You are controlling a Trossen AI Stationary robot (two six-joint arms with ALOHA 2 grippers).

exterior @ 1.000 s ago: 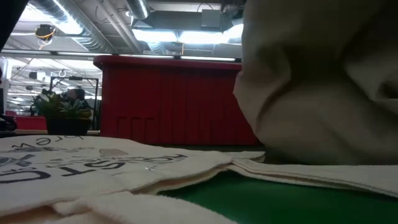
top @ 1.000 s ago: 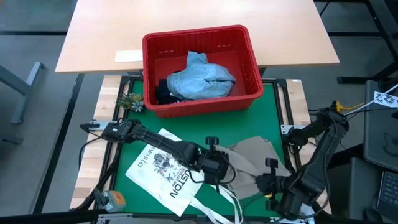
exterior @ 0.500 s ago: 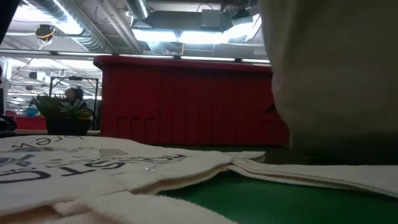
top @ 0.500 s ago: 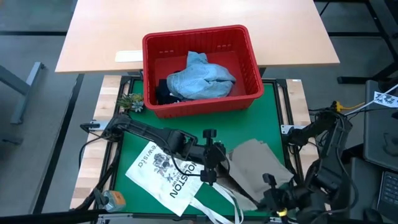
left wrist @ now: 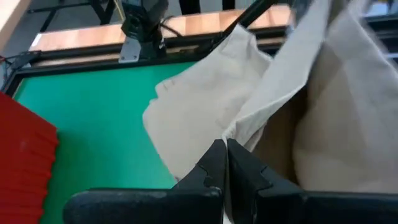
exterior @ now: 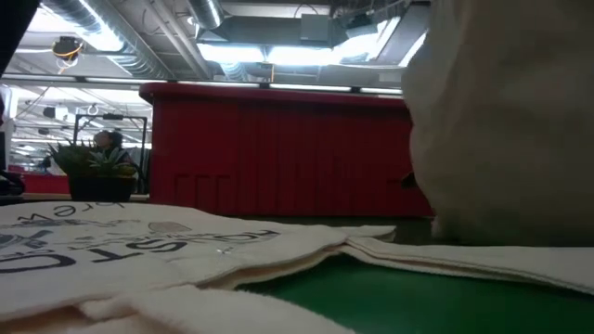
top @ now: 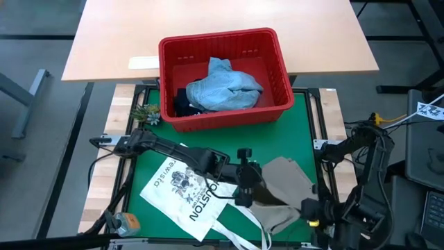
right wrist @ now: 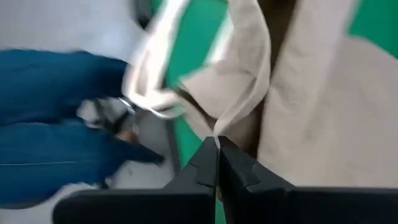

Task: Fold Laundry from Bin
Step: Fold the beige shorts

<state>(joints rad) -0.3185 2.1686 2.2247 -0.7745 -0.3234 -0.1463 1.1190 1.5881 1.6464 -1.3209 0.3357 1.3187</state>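
The left gripper (top: 248,182) has its fingers pressed together on an edge of the beige cloth (top: 286,182), pinching a fold of it, as the left wrist view shows (left wrist: 225,149). It sits on the near side of the red bin (top: 223,78), well apart from it, over the green mat (top: 208,142). The right gripper (top: 316,212) is also clamped tight on an edge of the same cloth (right wrist: 217,142); it is farther from the bin than the left gripper, toward the mat's near right corner. The beige cloth hangs and bunches between the two grippers, partly lifted off the mat, and in the low view it fills the right side in front of the bin (exterior: 278,148).

The white tote bag (top: 186,194) printed "HOUSTON" lies flat on the mat, beside the left gripper and nearer than the bin. Inside the bin lie the light blue jeans (top: 225,87) with a dark garment (top: 184,104) beside them. A small plant (top: 144,113) stands just off the bin's left near corner.
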